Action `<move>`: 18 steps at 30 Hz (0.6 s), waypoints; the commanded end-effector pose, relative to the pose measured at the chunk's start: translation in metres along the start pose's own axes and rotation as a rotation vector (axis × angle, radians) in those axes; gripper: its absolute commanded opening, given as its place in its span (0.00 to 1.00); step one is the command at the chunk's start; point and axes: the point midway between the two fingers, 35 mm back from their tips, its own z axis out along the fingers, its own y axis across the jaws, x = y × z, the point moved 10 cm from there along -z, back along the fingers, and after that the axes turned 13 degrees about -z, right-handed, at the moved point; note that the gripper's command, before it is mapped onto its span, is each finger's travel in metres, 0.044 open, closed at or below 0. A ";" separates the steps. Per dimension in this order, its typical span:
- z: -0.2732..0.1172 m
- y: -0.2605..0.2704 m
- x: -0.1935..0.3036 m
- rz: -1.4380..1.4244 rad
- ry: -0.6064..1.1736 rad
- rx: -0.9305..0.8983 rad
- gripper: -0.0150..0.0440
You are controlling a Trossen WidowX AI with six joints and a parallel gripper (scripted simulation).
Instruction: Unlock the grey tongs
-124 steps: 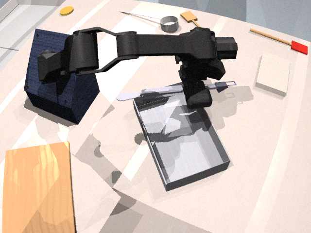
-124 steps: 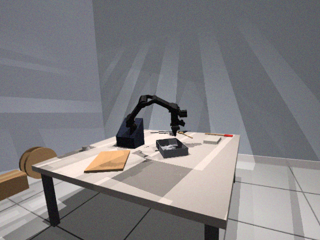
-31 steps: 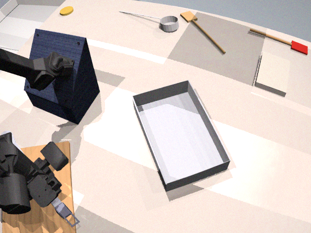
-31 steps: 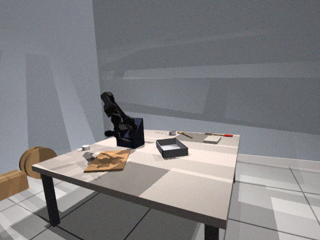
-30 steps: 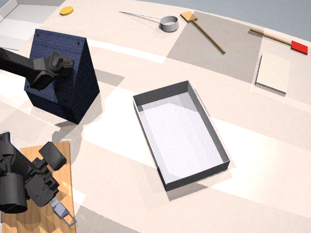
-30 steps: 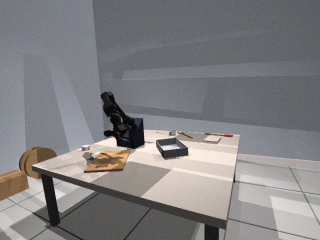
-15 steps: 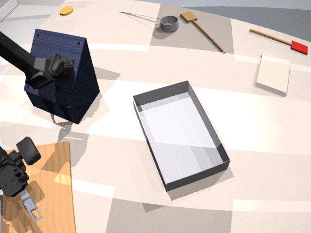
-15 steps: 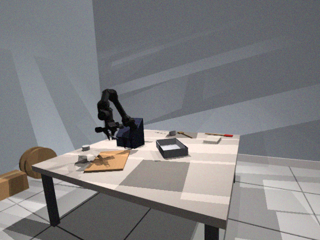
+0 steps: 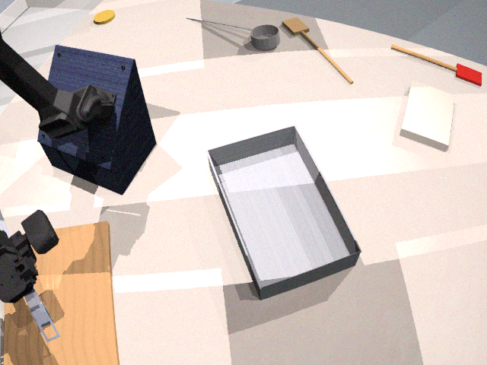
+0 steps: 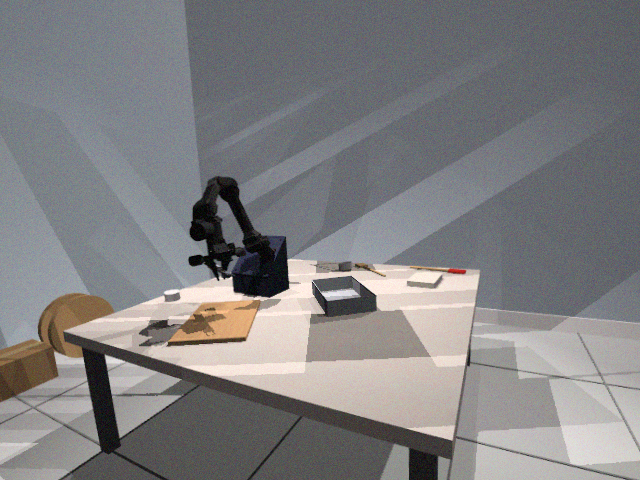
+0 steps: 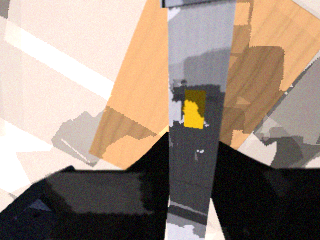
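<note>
Table [image 9: 393, 236] and what lies on it

Wooden board [image 9: 78, 283] lies beneath the gripper [image 9: 23, 292]; roasting tin [image 9: 298, 274] well off to its side; navy block [image 9: 125, 129], pan [image 9: 265, 37], spatulas and white slab [image 9: 428, 113] farther away.

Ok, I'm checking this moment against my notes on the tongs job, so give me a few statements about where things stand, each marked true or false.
1. The gripper is shut on the grey tongs. True.
2. The tongs lie across the roasting tin. False: nothing rests across the tin; the tongs are in the gripper, over the wooden board.
3. The tongs already lie flat on the board. False: in the exterior view the gripper hangs well above the board.
4. A yellow patch shows on the tongs in the wrist view. True.
5. The red-headed spatula lies inside the tin. False: it lies on the table near the far edge.
</note>
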 end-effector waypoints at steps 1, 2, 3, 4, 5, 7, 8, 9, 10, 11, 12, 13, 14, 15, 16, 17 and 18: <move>0.000 0.000 0.008 0.011 -0.052 -0.020 0.00; 0.001 0.000 0.010 0.014 -0.065 -0.026 0.00; 0.001 0.000 0.012 0.017 -0.079 -0.031 0.00; 0.001 0.000 0.014 0.020 -0.092 -0.036 0.00; 0.002 0.000 0.016 0.023 -0.106 -0.040 0.00; 0.002 0.000 0.019 0.029 -0.133 -0.048 0.00; 0.002 0.001 0.021 0.031 -0.148 -0.051 0.00; 0.002 0.001 0.023 0.034 -0.162 -0.053 0.00; 0.002 0.001 0.025 0.036 -0.176 -0.055 0.00; 0.002 0.001 0.027 0.038 -0.190 -0.057 0.00; 0.002 0.001 0.028 0.040 -0.205 -0.058 0.00; 0.002 0.001 0.030 0.042 -0.220 -0.059 0.00; 0.002 0.001 0.032 0.044 -0.234 -0.059 0.00; 0.002 0.002 0.034 0.045 -0.249 -0.059 0.00; 0.002 0.002 0.035 0.047 -0.264 -0.059 0.00; 0.002 0.002 0.037 0.048 -0.278 -0.058 0.00; 0.002 0.002 0.039 0.049 -0.293 -0.056 0.00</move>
